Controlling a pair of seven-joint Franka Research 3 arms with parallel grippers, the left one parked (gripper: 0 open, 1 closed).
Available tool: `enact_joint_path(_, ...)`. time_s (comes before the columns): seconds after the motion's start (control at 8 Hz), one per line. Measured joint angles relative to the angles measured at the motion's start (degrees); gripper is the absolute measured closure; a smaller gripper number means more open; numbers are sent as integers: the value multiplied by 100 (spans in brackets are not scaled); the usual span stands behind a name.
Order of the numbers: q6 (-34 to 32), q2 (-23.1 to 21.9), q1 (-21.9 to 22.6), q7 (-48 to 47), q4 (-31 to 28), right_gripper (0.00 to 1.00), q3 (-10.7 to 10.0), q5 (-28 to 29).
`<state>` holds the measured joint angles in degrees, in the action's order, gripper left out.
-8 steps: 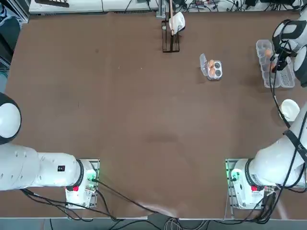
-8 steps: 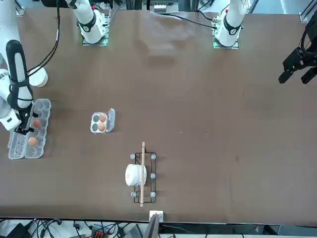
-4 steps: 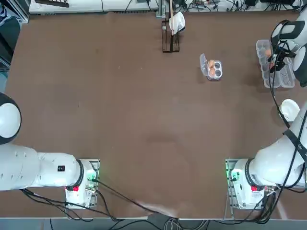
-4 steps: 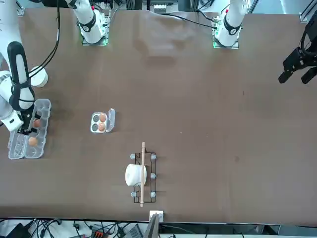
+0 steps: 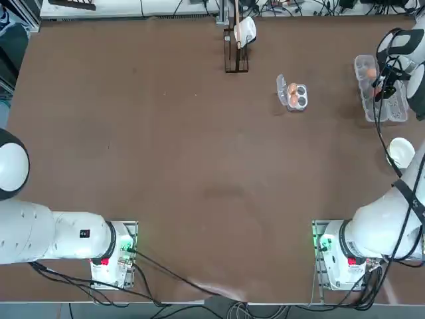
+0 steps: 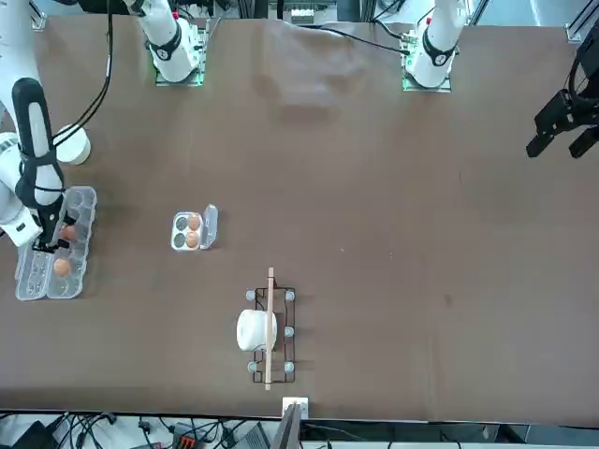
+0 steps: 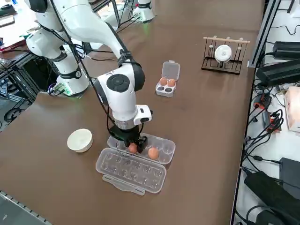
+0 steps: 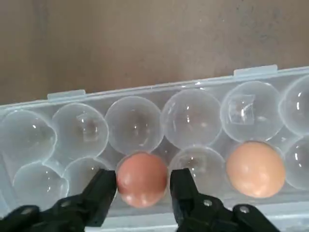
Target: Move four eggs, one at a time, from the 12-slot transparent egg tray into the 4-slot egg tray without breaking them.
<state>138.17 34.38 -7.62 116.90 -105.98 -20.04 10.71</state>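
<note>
Overhead, brown table (image 5: 199,166) among cables, right gripper's fingers (image 8: 104,186) pressed to both sides of an egg (image 8: 142,179).

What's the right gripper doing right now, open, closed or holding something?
Right gripper: down in the 12-slot transparent egg tray, fingers either side of an egg; whether they grip it cannot be told.

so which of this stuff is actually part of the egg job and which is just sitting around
Part of the job:
- 12-slot transparent egg tray
- two eggs in it
- 4-slot egg tray, two eggs inside
- right gripper, fingers either side of one egg

Lying about:
- white bowl
- wire rack with white cup
</note>
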Motion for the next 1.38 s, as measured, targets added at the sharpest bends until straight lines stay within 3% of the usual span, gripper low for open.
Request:
enact_joint_path(0.5, 3, -18, -23, 33, 9, 43, 3, 17)
enact_joint_path(1.12, -37, -33, -66, 79, 13, 43, 3, 271)
enact_joint_path(1.38, -385, -275, -57, 73, 83, 43, 16, 355)
